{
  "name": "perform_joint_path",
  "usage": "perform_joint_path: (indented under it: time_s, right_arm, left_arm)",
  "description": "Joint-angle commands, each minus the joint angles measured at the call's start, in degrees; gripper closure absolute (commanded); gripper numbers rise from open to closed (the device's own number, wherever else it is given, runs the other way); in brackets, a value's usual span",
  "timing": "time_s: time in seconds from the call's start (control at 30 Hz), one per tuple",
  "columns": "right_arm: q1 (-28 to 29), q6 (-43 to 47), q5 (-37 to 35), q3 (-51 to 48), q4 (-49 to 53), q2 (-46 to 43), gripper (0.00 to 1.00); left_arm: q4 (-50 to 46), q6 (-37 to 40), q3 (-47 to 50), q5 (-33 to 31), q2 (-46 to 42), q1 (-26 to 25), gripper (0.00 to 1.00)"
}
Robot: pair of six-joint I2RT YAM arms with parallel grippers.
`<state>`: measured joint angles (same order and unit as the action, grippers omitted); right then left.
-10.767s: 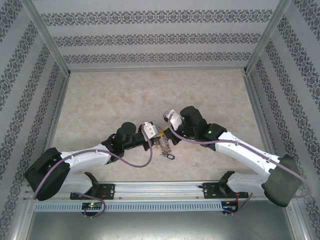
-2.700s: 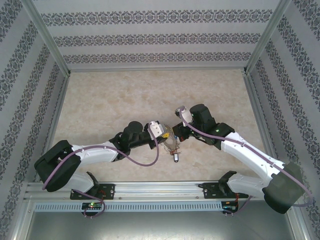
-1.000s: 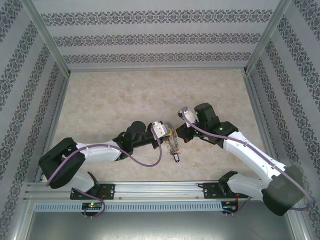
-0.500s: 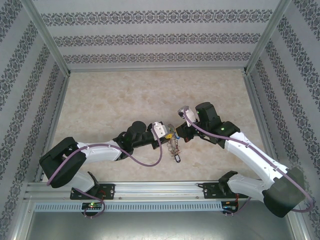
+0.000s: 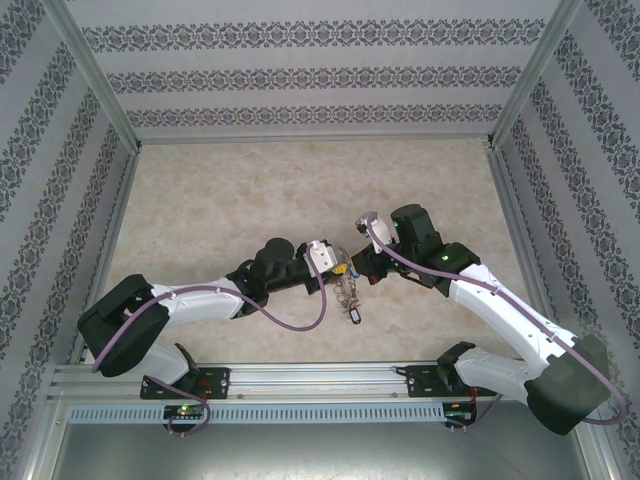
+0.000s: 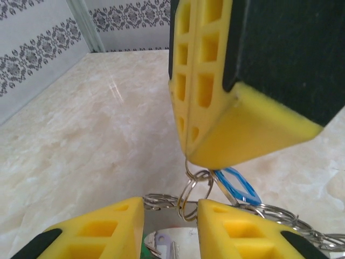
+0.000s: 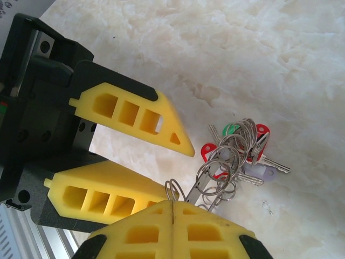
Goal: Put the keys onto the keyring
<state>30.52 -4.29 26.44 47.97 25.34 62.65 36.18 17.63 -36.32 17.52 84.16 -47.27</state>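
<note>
In the right wrist view my right gripper [image 7: 171, 208] is shut on a small wire loop of the keyring [image 7: 229, 159], a bunch of linked silver split rings. Keys [image 7: 257, 162] with red, green and pale purple tags hang from the bunch over the table. In the left wrist view a key with a blue tag [image 6: 235, 186] hangs just below the right fingers [image 6: 215, 124]. My left gripper [image 6: 170, 208] is open, its yellow fingers on either side of one split ring [image 6: 190, 198]. From above, the left gripper [image 5: 340, 271] and the right gripper [image 5: 359, 270] meet tip to tip over the bunch [image 5: 350, 296].
The marble-patterned tabletop [image 5: 250, 190] stretches bare behind and beside the arms. Patterned walls and metal posts [image 5: 95, 75] enclose it. The aluminium rail [image 5: 320, 375] with both arm bases runs along the near edge.
My left gripper has opened from nearly shut to a narrow gap around the split ring. The right gripper stays shut on the loop, and both arms have moved a little to the right.
</note>
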Motion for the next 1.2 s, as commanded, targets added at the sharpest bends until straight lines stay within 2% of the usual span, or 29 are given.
perform_joint_path:
  time_s: [0.0,0.3,0.53,0.87,1.03,1.17]
  right_arm:
    - [0.5,0.0,1.8,2.0,-1.1,-0.9,1.00]
    - [1.1,0.7,2.0,2.6,-1.1,-0.7,1.00]
    - [2.0,0.8,1.6,2.8,-1.5,-0.9,1.00]
    - [2.4,0.4,-1.3,2.1,-1.4,-1.9,1.00]
    - [2.4,0.5,-4.2,1.0,-0.8,-3.3,1.00]
    - [2.4,0.1,-5.2,0.3,-0.9,-4.0,1.00]
  left_arm:
    - [-3.2,2.4,-2.5,0.5,-0.1,-0.2,0.67]
    - [-8.1,4.2,-4.6,4.6,0.3,-0.1,0.68]
    - [-9.3,4.1,-4.9,4.9,0.6,0.0,0.72]
    - [-9.4,4.1,-3.8,2.9,-0.1,-0.1,0.82]
    - [-7.9,3.3,-2.7,2.1,-0.1,0.0,0.84]
    - [-7.3,3.1,-2.4,2.1,-0.2,0.0,0.92]
